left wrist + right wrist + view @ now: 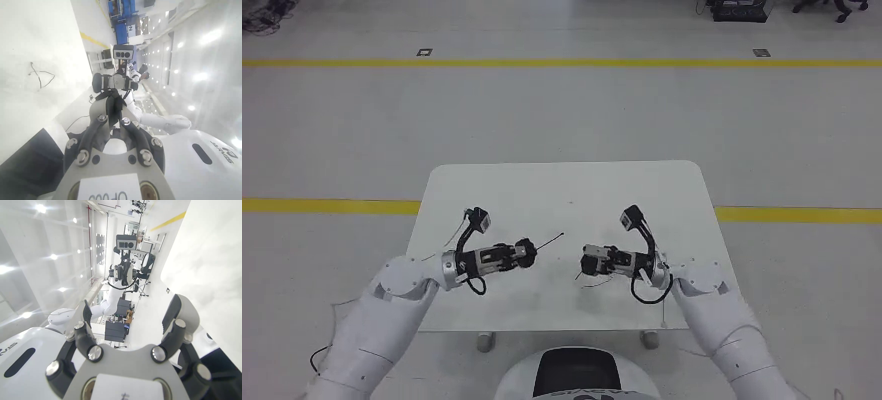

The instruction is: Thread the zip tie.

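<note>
Zip tie [45, 72] lying looped on the worktop [28, 37]
It is sitting near the right claw, apart from the left claw [113, 96], which is pinching together; the right claw [130, 302] is gaping.

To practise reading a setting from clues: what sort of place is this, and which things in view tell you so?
Probably a robotics lab or test hall: a white table on a wide grey floor marked with yellow lines, with dark cabinets and an office chair behind.
</note>
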